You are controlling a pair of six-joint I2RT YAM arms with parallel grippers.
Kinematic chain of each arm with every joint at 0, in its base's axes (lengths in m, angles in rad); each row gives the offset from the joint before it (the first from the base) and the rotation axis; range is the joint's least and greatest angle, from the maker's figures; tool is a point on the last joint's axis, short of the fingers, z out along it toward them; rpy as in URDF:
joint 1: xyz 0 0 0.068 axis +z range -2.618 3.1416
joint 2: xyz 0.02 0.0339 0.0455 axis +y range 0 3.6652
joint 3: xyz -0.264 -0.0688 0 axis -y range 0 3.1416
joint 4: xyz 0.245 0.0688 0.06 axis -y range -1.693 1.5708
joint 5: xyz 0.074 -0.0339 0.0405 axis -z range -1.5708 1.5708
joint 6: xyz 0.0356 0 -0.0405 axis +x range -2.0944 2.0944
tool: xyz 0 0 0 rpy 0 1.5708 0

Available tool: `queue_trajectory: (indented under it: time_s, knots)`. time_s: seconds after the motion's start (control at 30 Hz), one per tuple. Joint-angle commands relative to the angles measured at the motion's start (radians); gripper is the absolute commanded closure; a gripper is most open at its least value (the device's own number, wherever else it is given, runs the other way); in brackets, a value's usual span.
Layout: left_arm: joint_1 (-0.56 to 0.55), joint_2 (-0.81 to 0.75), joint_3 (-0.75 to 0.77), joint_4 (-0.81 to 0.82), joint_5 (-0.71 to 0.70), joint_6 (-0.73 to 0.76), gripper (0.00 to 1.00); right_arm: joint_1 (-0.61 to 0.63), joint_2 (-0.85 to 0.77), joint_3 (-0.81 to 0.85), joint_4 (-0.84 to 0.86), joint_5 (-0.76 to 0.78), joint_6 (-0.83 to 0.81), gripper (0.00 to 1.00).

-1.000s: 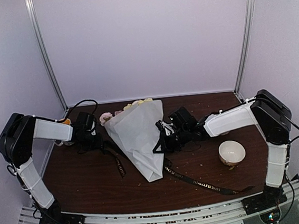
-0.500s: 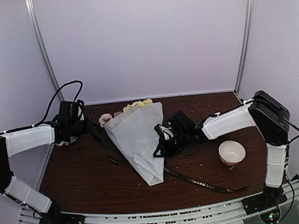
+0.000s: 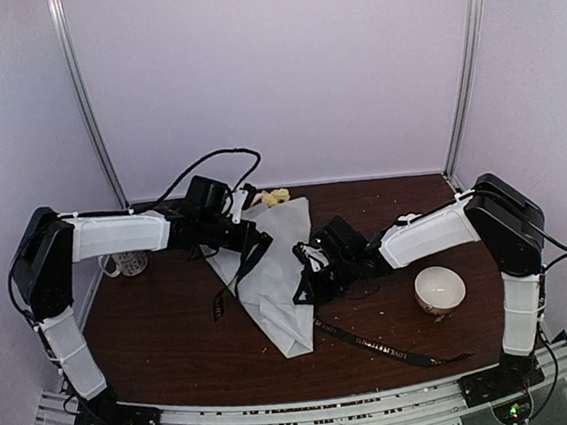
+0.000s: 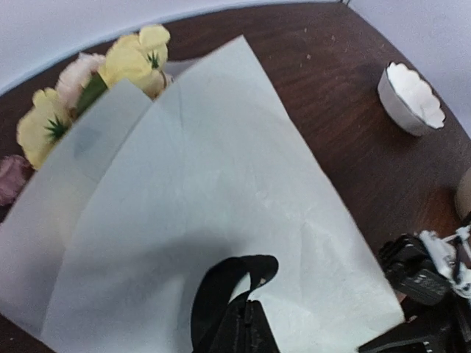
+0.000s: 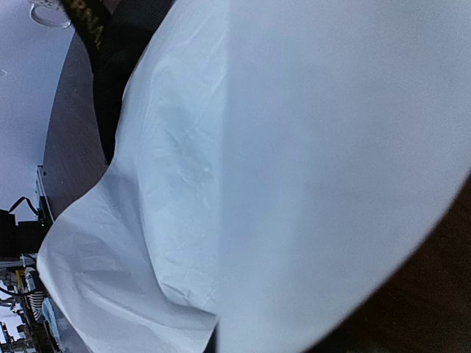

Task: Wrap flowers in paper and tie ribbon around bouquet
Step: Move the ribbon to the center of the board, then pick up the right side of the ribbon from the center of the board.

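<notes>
Ribbon (image 4: 221, 287) tension is mattering most now. The left fingers (image 4: 246, 331) are pinching a loop of it above the bouquet (image 3: 282, 298), which is lying mid-bench (image 3: 165, 334). The right fingers (image 3: 309, 273), pressed together at its right edge, should be steadying the cone. Showing: one bouquet, one ribbon, two bowls (image 3: 439, 288), one cup (image 3: 128, 263).

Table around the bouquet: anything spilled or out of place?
Yes. Small pale crumbs are scattered on the dark table near the bowls, and one end of the ribbon trails loose toward the near edge.
</notes>
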Motion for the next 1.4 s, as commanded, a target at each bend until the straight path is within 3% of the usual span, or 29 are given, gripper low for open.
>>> queue_trajectory:
  time_s: [0.0, 0.13, 0.23, 0.27, 0.3, 0.33, 0.37, 0.63, 0.77, 0.87, 1.03, 1.27, 1.37]
  knots:
    - [-0.014, 0.142, 0.093, -0.138, 0.105, 0.036, 1.00, 0.013, 0.004, 0.001, -0.037, 0.039, -0.025, 0.95]
    - [-0.020, 0.229, 0.134, -0.223, 0.061, 0.046, 1.00, 0.014, -0.006, 0.002, -0.046, 0.049, -0.030, 0.88]
    - [-0.020, 0.263, 0.137, -0.250, 0.041, 0.050, 1.00, 0.017, -0.032, 0.003, -0.070, 0.082, -0.045, 0.71]
    - [-0.020, 0.272, 0.132, -0.256, 0.033, 0.049, 1.00, 0.017, -0.044, 0.004, -0.085, 0.097, -0.056, 0.62]
    - [-0.020, 0.278, 0.126, -0.258, 0.024, 0.048, 1.00, 0.018, -0.060, 0.009, -0.109, 0.113, -0.071, 0.45]
    - [-0.020, 0.281, 0.118, -0.259, 0.014, 0.049, 1.00, 0.018, -0.079, 0.012, -0.136, 0.133, -0.088, 0.10]
    - [-0.019, 0.283, 0.108, -0.257, 0.005, 0.050, 1.00, 0.019, -0.104, 0.015, -0.179, 0.159, -0.106, 0.01]
    - [-0.019, 0.286, 0.050, -0.215, -0.011, 0.056, 1.00, 0.042, -0.357, 0.047, -0.602, 0.583, -0.296, 0.00]
    - [-0.019, 0.283, 0.026, -0.199, -0.019, 0.050, 1.00, 0.153, -0.451, 0.052, -0.759, 0.978, -0.386, 0.00]
    - [-0.019, 0.283, 0.016, -0.190, -0.021, 0.045, 1.00, 0.231, -0.485, 0.004, -0.779, 1.114, -0.455, 0.00]
    - [-0.020, 0.276, 0.015, -0.199, -0.048, 0.045, 1.00, 0.231, -0.505, -0.086, -0.820, 0.779, -0.348, 0.00]
    - [-0.019, 0.261, 0.002, -0.194, -0.059, 0.048, 1.00, 0.235, -0.556, -0.309, -0.875, 0.566, -0.197, 0.14]
    - [-0.019, 0.262, 0.002, -0.193, -0.053, 0.050, 1.00, 0.235, -0.568, -0.373, -0.867, 0.471, -0.173, 0.15]
